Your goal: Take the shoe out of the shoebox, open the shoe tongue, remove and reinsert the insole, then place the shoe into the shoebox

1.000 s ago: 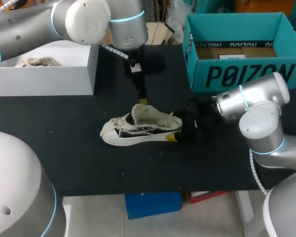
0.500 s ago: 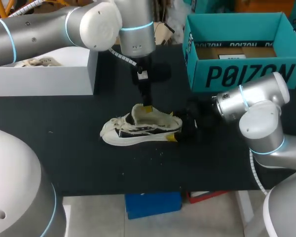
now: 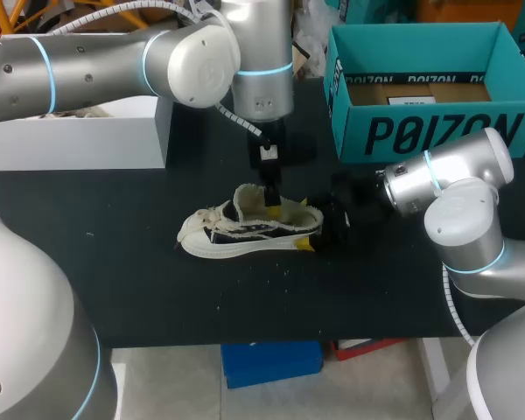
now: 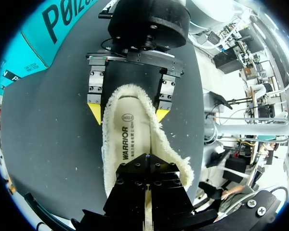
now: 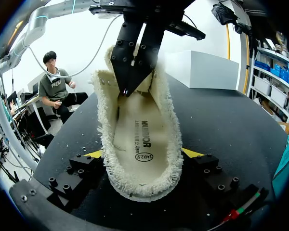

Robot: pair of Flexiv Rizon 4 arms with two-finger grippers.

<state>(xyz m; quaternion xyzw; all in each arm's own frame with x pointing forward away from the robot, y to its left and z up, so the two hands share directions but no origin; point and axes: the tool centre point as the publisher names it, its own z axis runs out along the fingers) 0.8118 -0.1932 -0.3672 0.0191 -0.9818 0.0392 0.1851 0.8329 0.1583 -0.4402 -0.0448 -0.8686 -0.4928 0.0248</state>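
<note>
Shifted rightward and lowered since the earlier frames: left gripper (image 3: 270, 189), fingertips drawn together inside the shoe mouth; whether anything is pinched cannot be told. White box (image 3: 79, 140): one. Sneaker (image 3: 245, 229): one, laid mid-table, heel clamped by right gripper (image 3: 308, 224). Insole (image 4: 130, 139): one, best pinched at its edge and lifted slowly. Teal shoebox (image 3: 437, 131): one.

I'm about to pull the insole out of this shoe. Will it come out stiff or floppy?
Probably floppy: the insole follows the curved bed of the shoe. It may drag coming out, since the fuzzy collar crowds its edges.
</note>
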